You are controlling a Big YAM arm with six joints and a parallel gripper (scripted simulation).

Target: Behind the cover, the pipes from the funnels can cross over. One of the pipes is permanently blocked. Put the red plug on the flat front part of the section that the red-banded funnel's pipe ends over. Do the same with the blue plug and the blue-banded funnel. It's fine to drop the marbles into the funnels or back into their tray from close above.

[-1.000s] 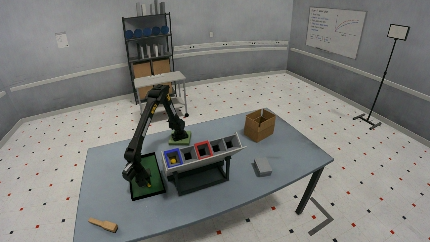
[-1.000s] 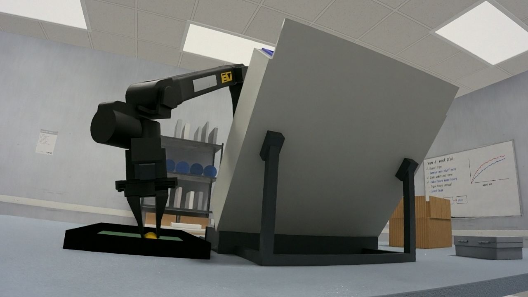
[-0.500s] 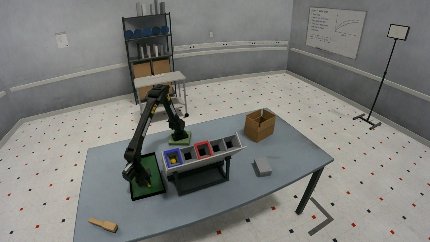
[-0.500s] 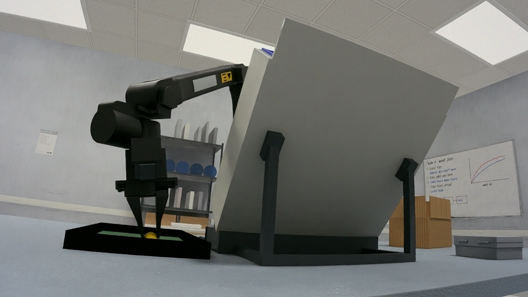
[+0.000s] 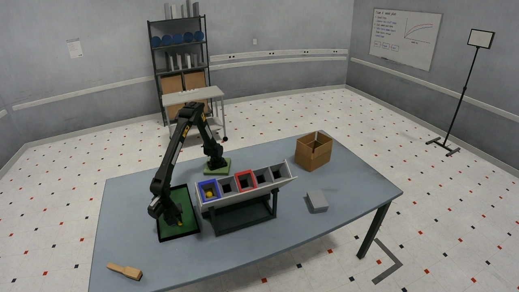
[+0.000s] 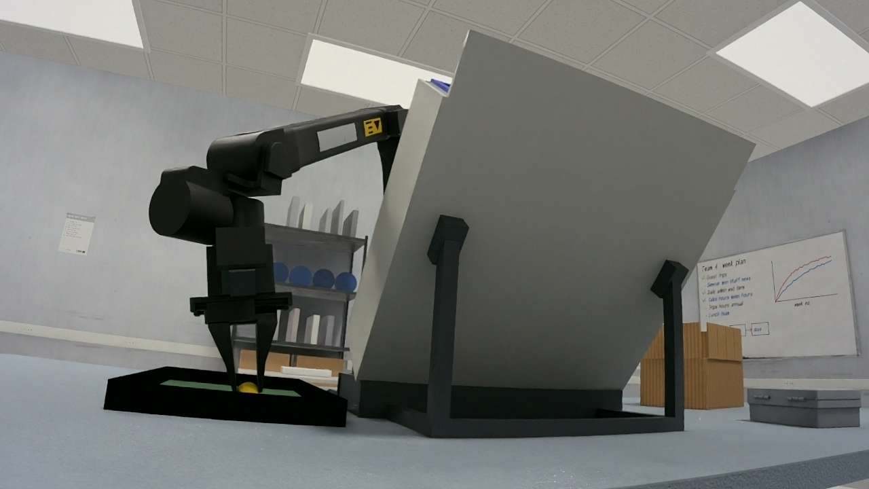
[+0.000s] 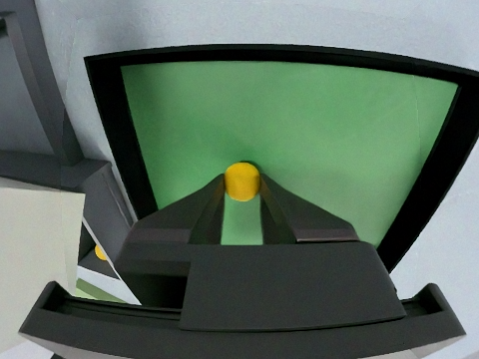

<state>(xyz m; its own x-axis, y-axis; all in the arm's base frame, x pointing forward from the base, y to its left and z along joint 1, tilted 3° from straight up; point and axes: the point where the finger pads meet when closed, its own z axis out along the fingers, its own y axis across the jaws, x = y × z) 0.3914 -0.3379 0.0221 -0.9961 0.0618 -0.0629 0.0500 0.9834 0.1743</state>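
Note:
My gripper [image 7: 241, 181] is shut on a yellow marble [image 7: 241, 181] down on the green floor of the black-rimmed tray [image 7: 279, 135]. In the top view the gripper [image 5: 174, 219] stands at the tray's [image 5: 181, 213] front end, left of the funnel rack [image 5: 245, 185]. The blue-banded funnel [image 5: 208, 189] is the leftmost and holds a second yellow marble [image 5: 209, 194]. The red-banded funnel [image 5: 245, 180] is third from the left. In the exterior view the fingers [image 6: 246, 379] pinch the marble [image 6: 247, 387] beside the white cover [image 6: 534, 225]. No plugs show in any view.
A cardboard box [image 5: 313, 150] stands at the table's back right. A grey case [image 5: 316, 201] lies right of the rack. A wooden brush [image 5: 124, 271] lies near the front left edge. The arm's base [image 5: 217, 166] sits behind the rack.

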